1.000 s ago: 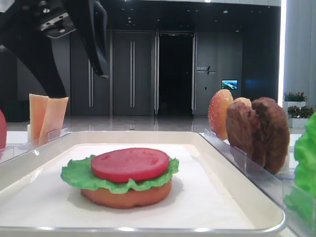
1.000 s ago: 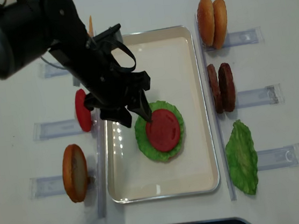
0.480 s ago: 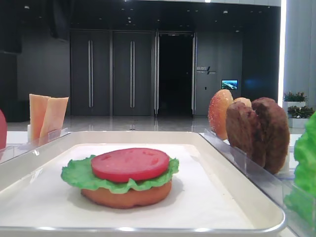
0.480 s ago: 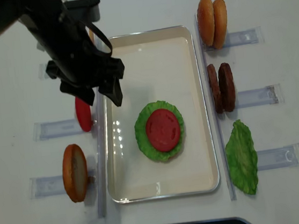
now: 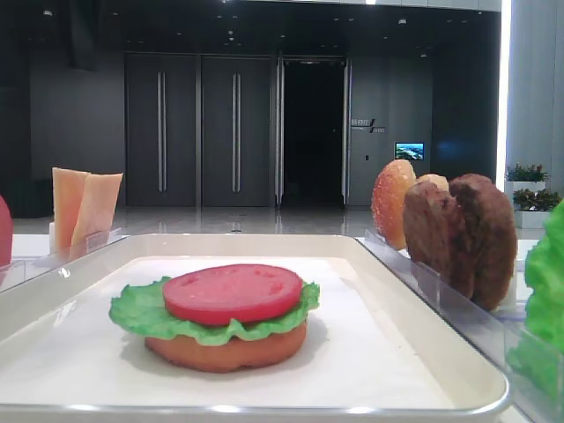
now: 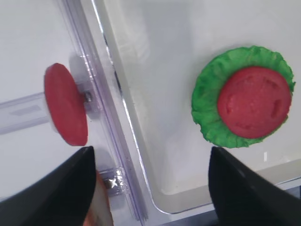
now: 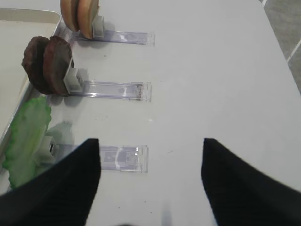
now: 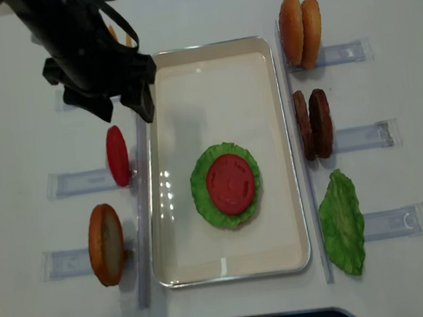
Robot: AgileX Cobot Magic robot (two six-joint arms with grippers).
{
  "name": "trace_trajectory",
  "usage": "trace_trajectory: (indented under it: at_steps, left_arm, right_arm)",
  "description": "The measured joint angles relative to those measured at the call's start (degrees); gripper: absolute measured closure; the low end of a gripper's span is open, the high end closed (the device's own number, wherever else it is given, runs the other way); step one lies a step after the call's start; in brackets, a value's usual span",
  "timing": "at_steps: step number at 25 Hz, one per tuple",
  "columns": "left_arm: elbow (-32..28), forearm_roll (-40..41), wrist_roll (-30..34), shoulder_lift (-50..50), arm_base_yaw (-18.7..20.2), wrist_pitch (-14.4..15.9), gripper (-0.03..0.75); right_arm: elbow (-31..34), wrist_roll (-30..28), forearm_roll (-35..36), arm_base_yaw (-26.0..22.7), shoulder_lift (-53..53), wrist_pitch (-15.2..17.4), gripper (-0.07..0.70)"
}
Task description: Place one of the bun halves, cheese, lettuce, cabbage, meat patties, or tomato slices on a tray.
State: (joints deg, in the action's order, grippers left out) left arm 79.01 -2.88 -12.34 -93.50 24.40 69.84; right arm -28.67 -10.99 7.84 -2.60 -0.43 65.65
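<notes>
On the cream tray [image 8: 211, 89] lies a stack: flat bun half [image 5: 226, 345], ruffled lettuce [image 8: 203, 198], then a tomato slice [image 8: 230, 184] on top. My left gripper [image 8: 123, 107] hangs open and empty over the tray's far left rim, well away from the stack. In the left wrist view its black fingers [image 6: 66, 188] frame the tray corner, with the stack's tomato [image 6: 254, 108] to the upper right. My right gripper [image 7: 150, 183] is open and empty over bare table, right of the cabbage leaf [image 7: 26, 136].
Clear racks flank the tray. The left ones hold cheese [image 5: 84, 207], a spare tomato slice [image 8: 117, 155] and a bun half [image 8: 105, 245]. The right ones hold bun halves [image 8: 299, 20], meat patties [image 8: 313, 124] and the cabbage leaf [image 8: 343, 222].
My left gripper let go of the tomato slice on the stack, opened wide and drew back up and to the far left. The stack has stayed in place.
</notes>
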Motion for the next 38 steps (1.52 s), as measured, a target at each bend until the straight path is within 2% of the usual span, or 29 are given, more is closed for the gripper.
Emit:
trace_trajectory:
  at_steps: [6,13,24,28,32,38]
  left_arm:
    - [0.00,1.77,2.07,0.00,-4.76,0.00,0.150]
    - [0.00,7.41,4.36,0.00,-9.62,0.00,0.150]
    - [0.00,8.96,9.34,0.00,-22.59,0.01,0.150]
    - [0.00,8.96,10.94,0.06,-25.79,0.01,0.150]
    - [-0.57,9.09,11.83,1.44,-27.17,0.01,0.150]
    - [-6.14,10.40,12.34,8.49,-27.17,0.06,0.150]
  right_arm:
    - [0.00,0.00,0.00,0.00,0.00,0.00,0.161]
    - [0.00,0.00,0.00,0.00,0.00,0.00,0.161]
    - [0.00,0.00,0.00,0.00,0.00,0.00,0.161]
    - [0.00,0.00,0.00,0.00,0.00,0.00,0.161]
    - [0.00,0.00,0.00,0.00,0.00,0.00,0.161]
    - [0.00,0.00,0.00,0.00,0.00,0.00,0.161]
